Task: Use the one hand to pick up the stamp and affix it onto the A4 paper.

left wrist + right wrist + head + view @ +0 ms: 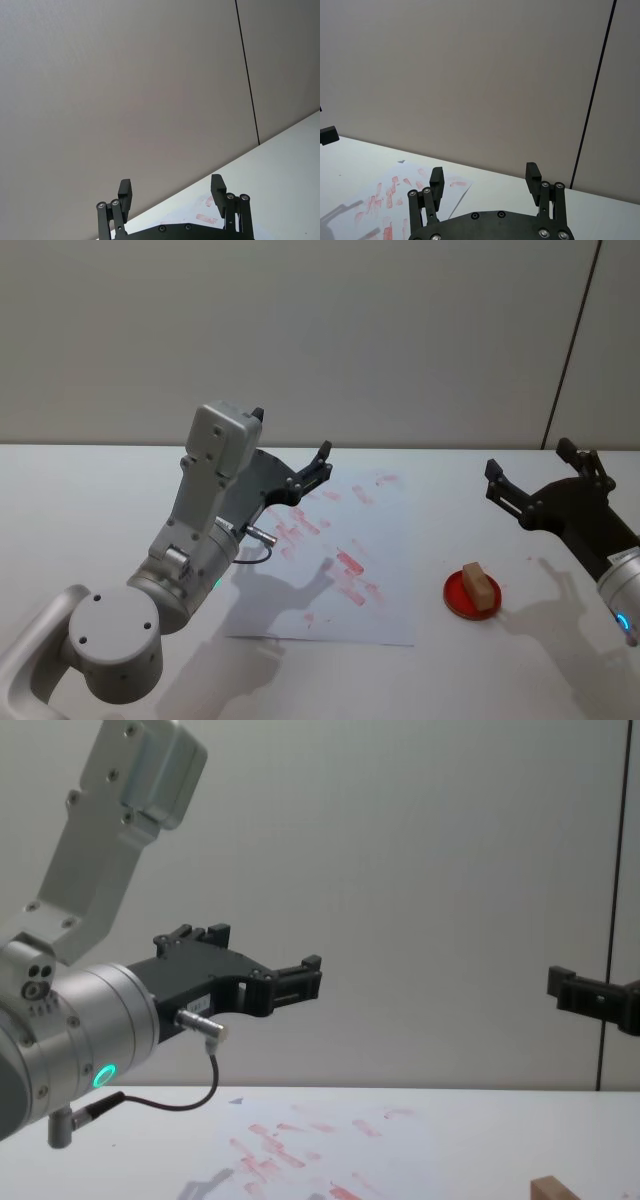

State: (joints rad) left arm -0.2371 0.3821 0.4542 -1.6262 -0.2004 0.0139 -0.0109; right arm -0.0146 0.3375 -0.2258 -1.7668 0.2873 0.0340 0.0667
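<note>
- Table (pixel 80 500): spreads well below both raised pincers and bears all the task's things.
- A4 paper (pixel 392 540): lies flat on the table, down and to the left of the right pincer (pixel 528 462) and partly beneath the left pincer (pixel 171 182). Carries many small red imprints, with bare room for another. Has no stamp on it now.
- Left pincer: hangs in the air over the sheet's left side, fingers spread wide and holding nothing. Judged idle for this job, being far from the stamp.
- Right pincer: hovers high above the table, fingers spread wide and empty. Judged the working one, being nearer the stamp. By that reading the task stands at its very start, with no grasp made. Left to do: lowering onto the stamp, closing on it, carrying it leftward over the sheet and pressing it down.
- Red pad (pixel 452 600): sits on the table near the sheet's right edge but apart from it, below the right pincer and slightly to its left.
- Stamp (pixel 480 585): rests on the red pad, touching it and untouched by either pincer. Lies well below the right pincer and a little to its left. Probably also lies nearer the robot, though depth is hard to judge from these angles.
</note>
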